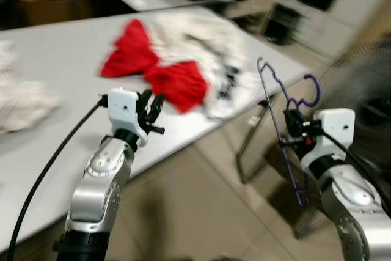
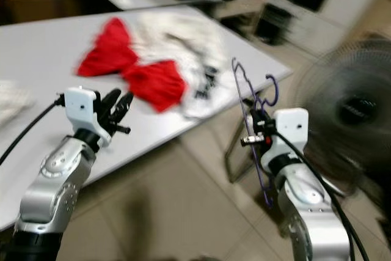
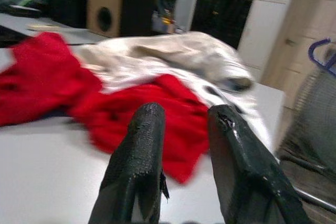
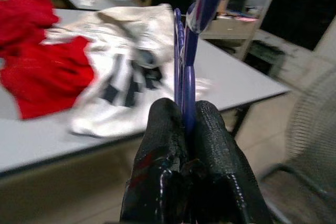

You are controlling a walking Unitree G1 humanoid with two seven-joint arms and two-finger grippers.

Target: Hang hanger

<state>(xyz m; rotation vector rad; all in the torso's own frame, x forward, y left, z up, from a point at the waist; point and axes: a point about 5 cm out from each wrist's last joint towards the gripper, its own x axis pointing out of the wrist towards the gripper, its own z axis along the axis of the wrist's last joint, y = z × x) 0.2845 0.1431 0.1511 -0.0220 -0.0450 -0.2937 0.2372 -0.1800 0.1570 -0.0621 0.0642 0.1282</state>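
The hanger (image 1: 287,120) was thin purple wire with a curled hook, held upright just off the corner of the pale grey counter (image 1: 55,47) — clamped between the black fingers of the right end effector (image 4: 185,124). The left end effector (image 3: 181,124) hung released over the counter, near crumpled red cloth (image 1: 174,80) and a rumpled white garment (image 1: 201,38).

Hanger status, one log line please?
right gripper: shut on purple hanger, off table edge | left gripper: open, empty, over table near red garment
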